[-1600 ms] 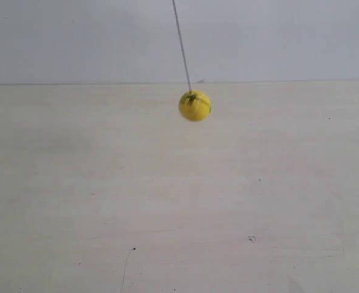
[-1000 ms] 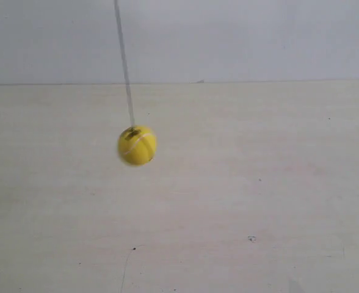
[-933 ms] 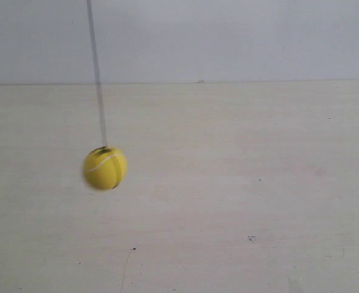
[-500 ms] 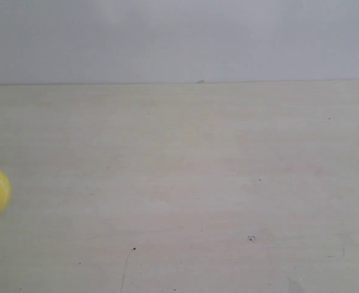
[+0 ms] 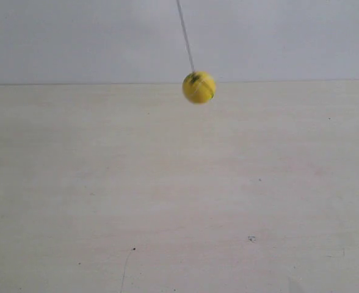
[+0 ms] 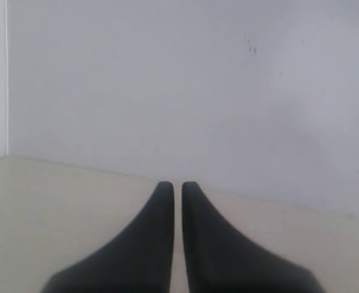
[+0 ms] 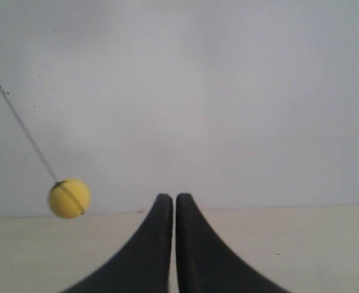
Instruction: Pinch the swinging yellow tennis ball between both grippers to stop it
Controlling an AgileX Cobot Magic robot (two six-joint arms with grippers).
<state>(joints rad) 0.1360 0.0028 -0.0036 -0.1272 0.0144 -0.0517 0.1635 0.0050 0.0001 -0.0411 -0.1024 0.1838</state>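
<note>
The yellow tennis ball hangs in the air on a thin string, near the far edge of the pale table in the exterior view. No gripper shows in that view. In the right wrist view the ball floats off to one side of my right gripper, well apart from it; that gripper is shut with nothing in it. My left gripper is shut too, its black wedge jaws a hair apart, and the ball is out of its view.
A plain pale wall rises behind the table. In the left wrist view a wall corner stands at the side. A few small dark specks mark the tabletop.
The ball swung toward the exterior view's left and nearly out of the picture, then came back to the upper middle. Neither gripper has entered that view.
</note>
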